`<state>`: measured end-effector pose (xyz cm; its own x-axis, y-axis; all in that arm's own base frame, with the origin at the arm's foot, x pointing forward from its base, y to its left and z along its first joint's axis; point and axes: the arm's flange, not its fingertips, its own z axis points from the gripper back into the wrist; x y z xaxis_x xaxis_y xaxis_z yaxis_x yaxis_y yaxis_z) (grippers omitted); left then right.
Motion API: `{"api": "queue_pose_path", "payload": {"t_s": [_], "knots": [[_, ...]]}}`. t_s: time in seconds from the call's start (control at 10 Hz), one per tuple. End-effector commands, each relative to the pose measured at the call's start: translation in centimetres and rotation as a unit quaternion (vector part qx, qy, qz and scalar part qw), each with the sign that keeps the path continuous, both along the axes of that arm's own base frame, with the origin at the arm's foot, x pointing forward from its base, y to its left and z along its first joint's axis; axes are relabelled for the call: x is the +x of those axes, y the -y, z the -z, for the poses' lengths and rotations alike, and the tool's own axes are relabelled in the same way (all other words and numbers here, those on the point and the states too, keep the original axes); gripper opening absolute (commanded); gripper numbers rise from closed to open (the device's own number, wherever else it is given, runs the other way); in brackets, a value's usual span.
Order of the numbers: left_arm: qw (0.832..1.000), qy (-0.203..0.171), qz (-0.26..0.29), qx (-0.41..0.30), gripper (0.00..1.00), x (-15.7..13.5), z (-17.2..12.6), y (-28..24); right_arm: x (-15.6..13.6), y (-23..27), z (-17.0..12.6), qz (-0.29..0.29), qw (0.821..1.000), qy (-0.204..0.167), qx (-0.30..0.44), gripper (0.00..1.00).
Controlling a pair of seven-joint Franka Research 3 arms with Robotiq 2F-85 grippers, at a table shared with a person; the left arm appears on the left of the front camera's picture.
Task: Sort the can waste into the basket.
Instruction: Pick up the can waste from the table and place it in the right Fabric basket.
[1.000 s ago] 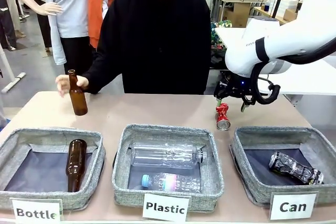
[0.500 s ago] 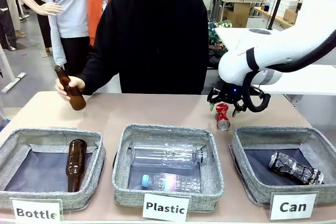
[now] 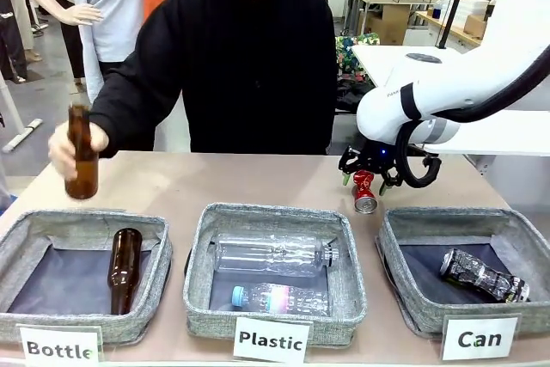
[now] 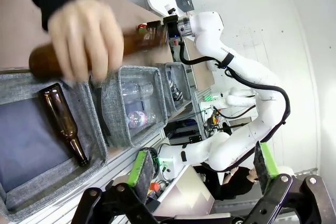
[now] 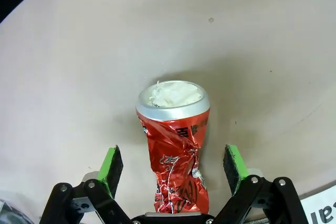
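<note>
Halfway: one can binned, one left.
Black-and-silver can (image 3: 483, 275) lies in the basket (image 3: 516, 221); right gripper (image 5: 173, 167) straddles the red can (image 5: 173, 129) on the table (image 3: 258, 178), pads (image 5: 111, 167) spread, not touching.

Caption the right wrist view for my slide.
Right gripper, jaws open, straddles the crushed red can on the table, a gap at each side.

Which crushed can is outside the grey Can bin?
The red crushed metal can, on the table between the open fingers of the right gripper. The black-and-silver printed can lies inside the grey woven basket labelled Can.
</note>
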<state>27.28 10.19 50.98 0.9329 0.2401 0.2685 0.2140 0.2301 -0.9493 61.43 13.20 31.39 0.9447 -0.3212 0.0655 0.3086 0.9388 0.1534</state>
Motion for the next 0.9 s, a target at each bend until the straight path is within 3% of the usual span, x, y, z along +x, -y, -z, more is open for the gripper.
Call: {"api": "queue_pose_path", "payload": {"t_s": [0.0,0.1,0.2,0.3,0.4,0.6,0.8], "knots": [[1.0,-0.002,0.003,0.001,1.0,-0.3,-0.1,0.0,0.0,0.1,0.2,0.002,1.0,-0.008,0.019,0.41],[1.0,0.0,0.0,0.0,1.0,0.0,0.0,0.0,0.1,0.2,0.3,0.004,1.0,-0.009,0.022,0.41],[1.0,0.012,0.018,0.016,1.0,-2.2,-1.3,-0.8,0.1,0.2,0.2,0.006,1.0,-0.009,0.026,0.0],[0.999,0.025,0.028,0.032,1.0,-4.5,-2.5,-2.2,0.2,0.4,0.2,0.008,1.0,-0.009,0.028,0.35],[0.997,0.041,0.029,0.051,1.0,-7.1,-3.8,-3.9,0.2,0.4,0.3,0.006,0.999,-0.008,0.032,0.0],[0.997,0.041,0.033,0.057,1.0,-10.4,-4.0,-5.9,0.3,0.6,0.4,0.007,0.999,-0.007,0.04,0.0],[0.998,0.026,0.004,0.056,1.0,-11.7,-3.7,-7.6,0.3,0.7,0.3,0.006,0.999,-0.007,0.044,0.0]]}}
